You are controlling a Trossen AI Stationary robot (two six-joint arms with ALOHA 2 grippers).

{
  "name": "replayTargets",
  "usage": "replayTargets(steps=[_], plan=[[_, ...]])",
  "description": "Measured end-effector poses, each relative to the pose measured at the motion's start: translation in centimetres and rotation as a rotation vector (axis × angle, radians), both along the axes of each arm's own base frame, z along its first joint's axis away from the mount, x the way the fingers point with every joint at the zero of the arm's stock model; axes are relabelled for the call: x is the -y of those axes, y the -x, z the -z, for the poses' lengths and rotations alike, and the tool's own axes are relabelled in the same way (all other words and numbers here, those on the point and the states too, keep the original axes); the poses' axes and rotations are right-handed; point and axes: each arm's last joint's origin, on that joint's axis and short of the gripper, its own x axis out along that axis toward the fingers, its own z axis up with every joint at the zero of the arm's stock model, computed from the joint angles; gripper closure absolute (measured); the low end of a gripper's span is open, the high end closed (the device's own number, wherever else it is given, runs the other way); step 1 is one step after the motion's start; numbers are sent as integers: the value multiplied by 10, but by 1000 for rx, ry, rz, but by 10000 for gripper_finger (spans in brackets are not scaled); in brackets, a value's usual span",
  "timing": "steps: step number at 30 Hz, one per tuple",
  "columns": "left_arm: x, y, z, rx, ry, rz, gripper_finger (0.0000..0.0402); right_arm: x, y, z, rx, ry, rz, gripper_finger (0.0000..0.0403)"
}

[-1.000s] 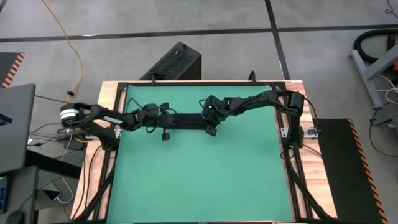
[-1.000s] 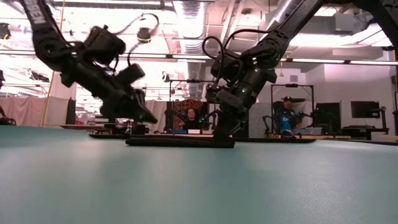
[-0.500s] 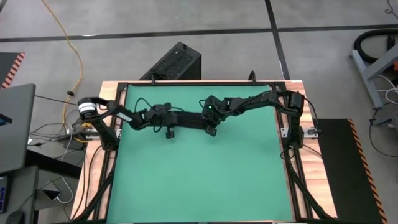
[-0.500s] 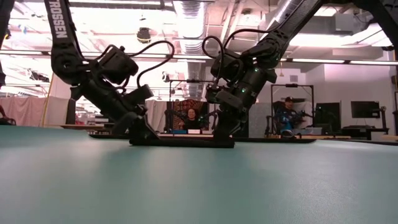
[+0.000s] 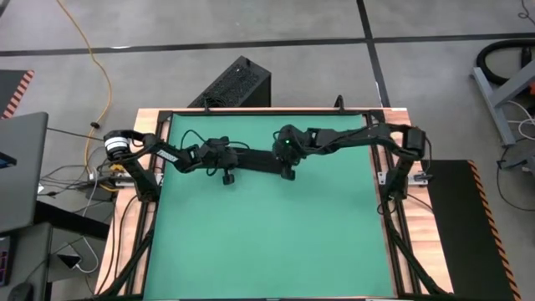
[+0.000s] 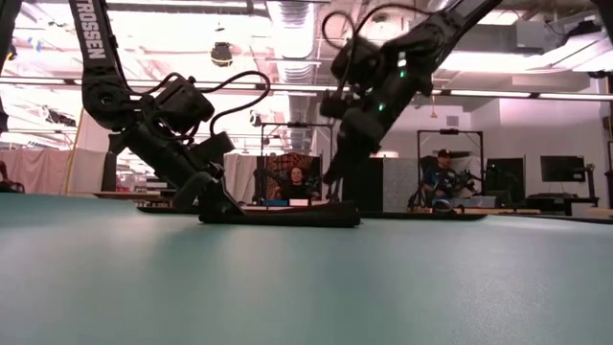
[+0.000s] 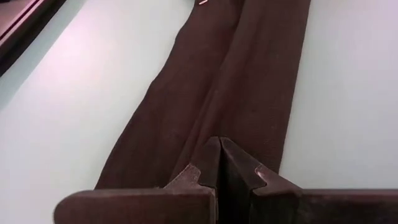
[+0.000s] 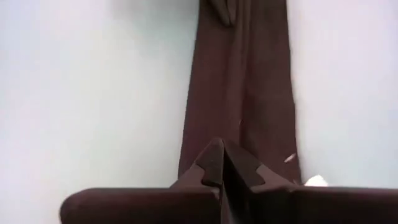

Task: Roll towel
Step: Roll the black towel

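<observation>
The black towel [image 5: 255,160] lies folded into a long narrow strip along the far part of the green table [image 5: 267,242], running left to right. It also shows in the low view [image 6: 287,217]. Its white tag [image 8: 316,180] is at the right end. My left gripper [image 6: 218,211] is shut and down on the strip's left end. My right gripper [image 6: 330,177] is shut and empty, raised above the strip's right end [image 6: 352,217]. My left gripper has its shut fingers [image 7: 219,155] down on the towel's left end [image 6: 206,217], slanting down from the table's left and pointing along the strip. The towel lies on the table. Whether any cloth is caught between the fingers, I cannot tell.
A black ribbed box [image 5: 234,84] stands on the floor beyond the table's far edge. A laptop [image 5: 21,167] sits off the left side. People sit in the room behind [image 6: 290,182]. The near part of the green table is bare.
My left gripper has gone toward the table's right edge and down onto the towel's left end, then stayed there. My right gripper has risen off the towel's right end. The towel has shifted a little, its right end now a bit higher.
</observation>
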Motion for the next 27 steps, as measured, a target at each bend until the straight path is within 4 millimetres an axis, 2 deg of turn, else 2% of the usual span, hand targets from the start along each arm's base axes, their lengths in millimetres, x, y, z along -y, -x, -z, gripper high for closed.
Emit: replayTargets(steps=[5,8,12,17,19,22,27], plan=[[0,0,0,1,14,-7,401,-15,6,-21,40,48,-173,372],[0,0,1,4,24,-15,401,-23,9,-22,0,113,-261,359],[0,0,1,5,29,-17,401,-30,5,-9,-59,186,-323,306],[1,1,1,3,30,-17,401,-29,0,0,-71,195,-341,199],[1,1,1,3,32,-15,401,-28,1,5,-102,204,-351,168],[1,1,1,2,31,-16,401,-26,-2,10,-112,237,-359,156],[1,1,1,1,34,-14,401,-17,-5,34,-176,214,-348,164]])
